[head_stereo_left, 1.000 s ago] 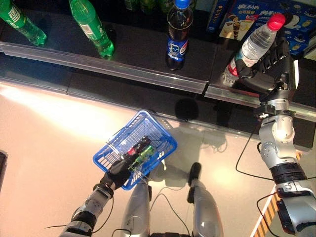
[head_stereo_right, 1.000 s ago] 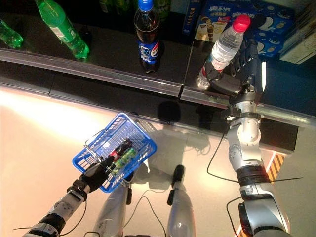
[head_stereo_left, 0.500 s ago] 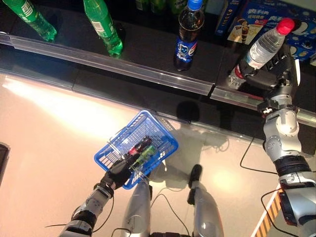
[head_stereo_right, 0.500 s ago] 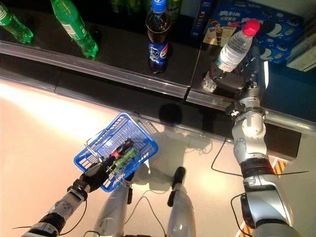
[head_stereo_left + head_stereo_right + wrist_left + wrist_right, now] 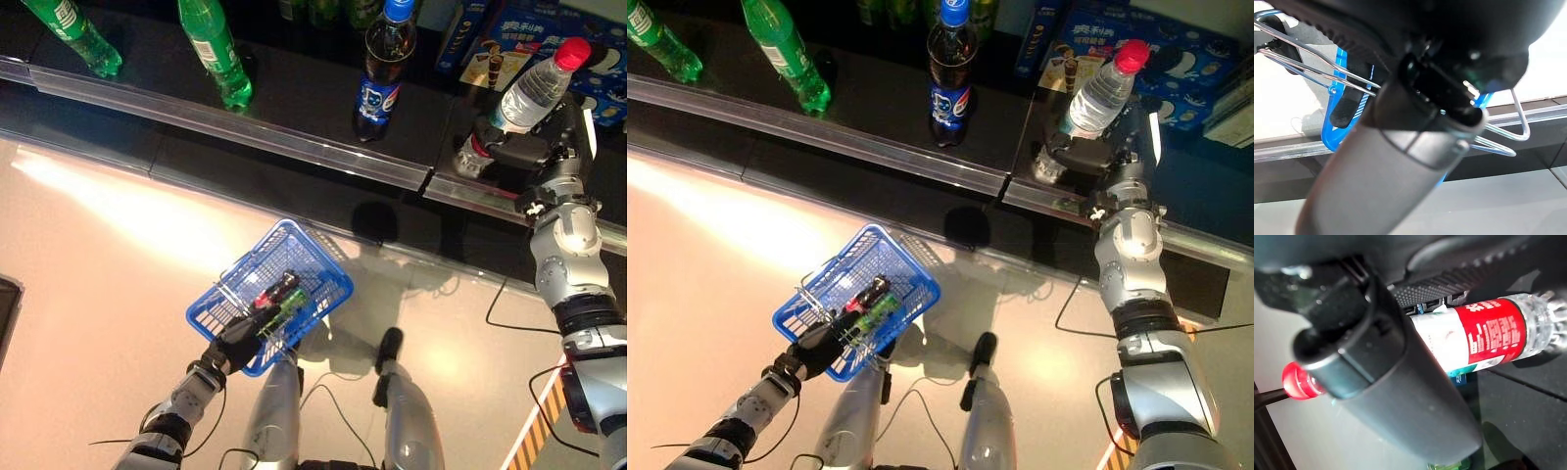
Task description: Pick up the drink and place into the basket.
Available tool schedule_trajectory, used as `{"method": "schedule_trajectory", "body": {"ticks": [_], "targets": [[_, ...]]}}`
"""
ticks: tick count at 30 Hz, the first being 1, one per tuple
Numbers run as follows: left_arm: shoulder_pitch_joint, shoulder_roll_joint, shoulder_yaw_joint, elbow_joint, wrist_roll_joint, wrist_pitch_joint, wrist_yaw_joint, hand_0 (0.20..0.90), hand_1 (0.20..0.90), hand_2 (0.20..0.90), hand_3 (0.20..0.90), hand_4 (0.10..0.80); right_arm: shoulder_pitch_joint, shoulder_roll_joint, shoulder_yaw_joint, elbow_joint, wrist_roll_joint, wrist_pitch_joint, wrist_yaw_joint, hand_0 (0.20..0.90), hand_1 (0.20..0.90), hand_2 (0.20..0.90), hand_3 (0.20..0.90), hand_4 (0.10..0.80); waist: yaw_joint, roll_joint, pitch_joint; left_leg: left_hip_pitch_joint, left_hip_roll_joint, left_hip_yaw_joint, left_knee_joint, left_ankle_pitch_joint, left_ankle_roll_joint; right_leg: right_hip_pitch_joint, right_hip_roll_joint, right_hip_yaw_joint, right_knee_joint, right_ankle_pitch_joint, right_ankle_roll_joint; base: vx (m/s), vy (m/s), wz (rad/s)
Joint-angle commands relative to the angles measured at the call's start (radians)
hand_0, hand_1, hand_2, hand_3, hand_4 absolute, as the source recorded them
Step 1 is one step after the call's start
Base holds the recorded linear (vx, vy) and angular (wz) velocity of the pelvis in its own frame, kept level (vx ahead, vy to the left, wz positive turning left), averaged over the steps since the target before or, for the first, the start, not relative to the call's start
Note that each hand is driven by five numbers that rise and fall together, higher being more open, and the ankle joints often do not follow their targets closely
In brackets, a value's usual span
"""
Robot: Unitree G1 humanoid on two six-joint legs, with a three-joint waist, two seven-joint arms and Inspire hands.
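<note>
A clear water bottle [image 5: 527,94] with a red cap and red label [image 5: 1488,340] leans on the dark shelf at the right. My right hand [image 5: 545,147] is open around its lower body, thumb on one side and fingers [image 5: 1464,281] on the other. Whether the bottle's base touches the shelf I cannot tell. Low over the floor, a blue plastic basket [image 5: 319,254] hangs from its wire handles [image 5: 1312,63], with my left hand [image 5: 233,351] shut on them. A dark bottle and a green can [image 5: 279,299] lie inside it.
On the same shelf stand a cola bottle [image 5: 380,73] and two green bottles [image 5: 214,49], [image 5: 73,34]. Blue snack boxes [image 5: 509,39] sit behind the water bottle. A clear rail [image 5: 245,137] runs along the shelf's front edge.
The whole picture has shifted down and to the right, so the camera has moved. My left hand keeps the same hold, my right hand is still open, and the bottle and basket show no clear move of their own.
</note>
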Motion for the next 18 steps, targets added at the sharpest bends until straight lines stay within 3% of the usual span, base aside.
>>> {"method": "schedule_trajectory", "body": {"ticks": [1, 2, 18], "targets": [[0.076, 0.041, -0.077, -0.064, 0.012, 0.063, -0.163, 0.3, 0.3, 0.3, 0.2, 0.1, -0.141, -0.104, 0.045, -0.028, -0.02, -0.071, 0.014, 0.589, 0.589, 0.589, 0.538, 0.438, 0.021, -0.004, -0.049, 0.013, -0.016, 0.054, -0.018, 0.007, 0.047, 0.015, -0.022, -0.002, 0.069, -0.062, 0.041, 0.0, 0.0, 0.0], [0.075, 0.042, -0.078, -0.062, 0.012, 0.062, -0.165, 0.3, 0.3, 0.3, 0.2, 0.1, -0.148, -0.105, 0.051, -0.021, -0.018, -0.065, 0.012, 0.3, 0.3, 0.3, 0.2, 0.1, 0.023, -0.004, -0.049, 0.012, -0.016, 0.053, -0.017, 0.007, 0.047, 0.014, -0.022, -0.003, 0.07, -0.061, 0.041, 0.0, 0.0, 0.0], [0.064, 0.039, -0.094, -0.053, 0.014, 0.06, -0.17, 0.3, 0.3, 0.3, 0.2, 0.1, -0.187, -0.089, 0.069, 0.021, -0.026, -0.041, -0.003, 0.3, 0.3, 0.3, 0.2, 0.1, 0.03, 0.003, -0.048, 0.016, -0.019, 0.052, -0.018, 0.007, 0.046, 0.018, -0.028, -0.012, 0.072, -0.062, 0.042, -0.002, -0.001, 0.03]]}}
